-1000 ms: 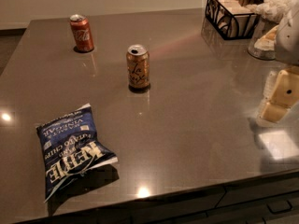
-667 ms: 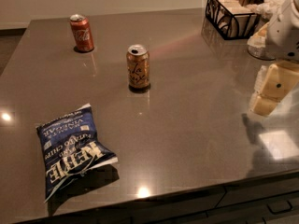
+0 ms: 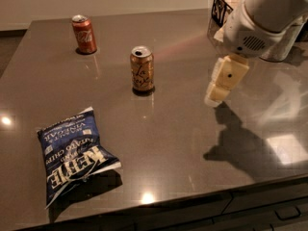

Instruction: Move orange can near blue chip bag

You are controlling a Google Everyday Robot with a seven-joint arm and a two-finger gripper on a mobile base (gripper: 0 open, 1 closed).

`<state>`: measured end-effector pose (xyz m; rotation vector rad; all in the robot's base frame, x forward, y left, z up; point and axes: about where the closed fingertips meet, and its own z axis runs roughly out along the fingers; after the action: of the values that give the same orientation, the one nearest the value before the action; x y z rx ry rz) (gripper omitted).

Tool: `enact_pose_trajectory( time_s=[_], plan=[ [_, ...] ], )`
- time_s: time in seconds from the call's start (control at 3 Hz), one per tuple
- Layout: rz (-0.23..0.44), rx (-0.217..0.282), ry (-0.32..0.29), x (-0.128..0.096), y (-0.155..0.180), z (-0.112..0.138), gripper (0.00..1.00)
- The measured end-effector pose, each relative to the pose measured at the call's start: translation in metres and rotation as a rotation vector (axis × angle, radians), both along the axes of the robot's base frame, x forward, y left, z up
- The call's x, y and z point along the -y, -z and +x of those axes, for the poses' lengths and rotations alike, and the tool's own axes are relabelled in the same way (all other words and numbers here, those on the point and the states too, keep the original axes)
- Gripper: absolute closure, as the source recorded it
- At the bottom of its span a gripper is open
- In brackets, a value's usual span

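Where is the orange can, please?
The orange can stands upright left-of-centre, right of the red cola can, beyond the blue chip bag; the gripper hovers at its right.

my gripper (image 3: 216, 93) hung over the table's (image 3: 173, 143) right side, right of the centre can (image 3: 142, 69), apart from it. chip bag (image 3: 74, 160) lay front left; cola can (image 3: 84, 34) stood back left; basket (image 3: 225, 6) back right.

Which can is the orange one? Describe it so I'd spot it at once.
On the dark table, look near the middle, left of the hovering gripper. The orange can stands upright there, amber with dark script, unlike the red can farther back on the left.
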<state>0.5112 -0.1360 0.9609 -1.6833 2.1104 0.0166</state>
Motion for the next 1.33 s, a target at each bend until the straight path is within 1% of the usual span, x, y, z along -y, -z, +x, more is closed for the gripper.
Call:
enact_pose_trajectory(
  time_s=[0.33,0.67,1.0,1.33],
  plan=[
    [0.062,0.039,-0.002,-0.036,0.008,0.021,0.0],
    [0.118,0.083,0.015,-0.072,0.019,0.046,0.0],
    [0.168,0.092,0.042,-0.094,0.026,0.069,0.0],
    [0.224,0.076,0.073,-0.113,0.033,0.091,0.0]
  ],
)
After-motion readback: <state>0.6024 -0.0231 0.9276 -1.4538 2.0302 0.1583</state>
